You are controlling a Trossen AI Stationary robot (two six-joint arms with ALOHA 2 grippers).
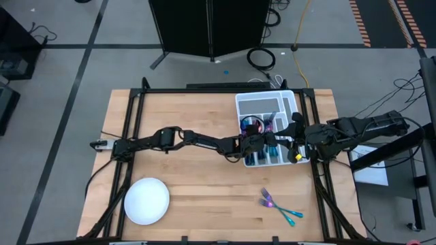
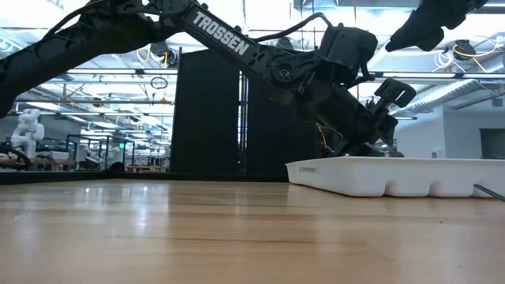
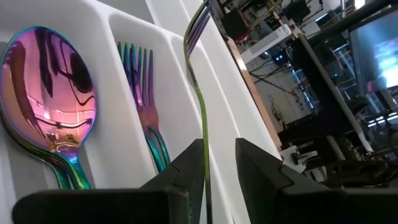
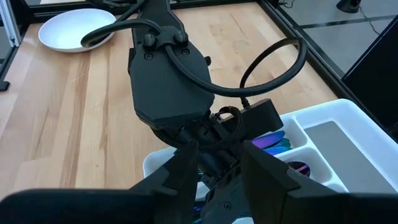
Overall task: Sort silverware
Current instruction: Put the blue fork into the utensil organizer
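My left gripper (image 3: pixel 219 165) reaches level into the white divided tray (image 1: pixel 266 94) from the table's left and stands open. A slim iridescent fork (image 3: pixel 198 93) stands on edge between its fingers, tines ahead. In the compartments beside it lie stacked pink-purple spoons (image 3: pixel 50 93) and a stack of forks (image 3: pixel 146 112). My right gripper (image 4: pixel 221 168) hovers open over the tray's right side (image 1: pixel 294 139) with nothing between its fingers. It looks onto my left arm's wrist. More silverware (image 1: pixel 279 206) lies on the table near the front right. My left gripper has the fork's handle (image 3: pixel 206 168) lying along the inner side of one finger (image 3: pixel 186 171). The other finger (image 3: pixel 261 171) stands apart from it, with white tray showing in the gap. The fork runs along the fingers. Its near end runs out of view between them.
A round white plate (image 1: pixel 146 201) sits near the front left of the table. The tray's upright dividers (image 3: pixel 168 18) flank my left gripper. Both arms meet over the tray. Black frame rails run along the table's edges.
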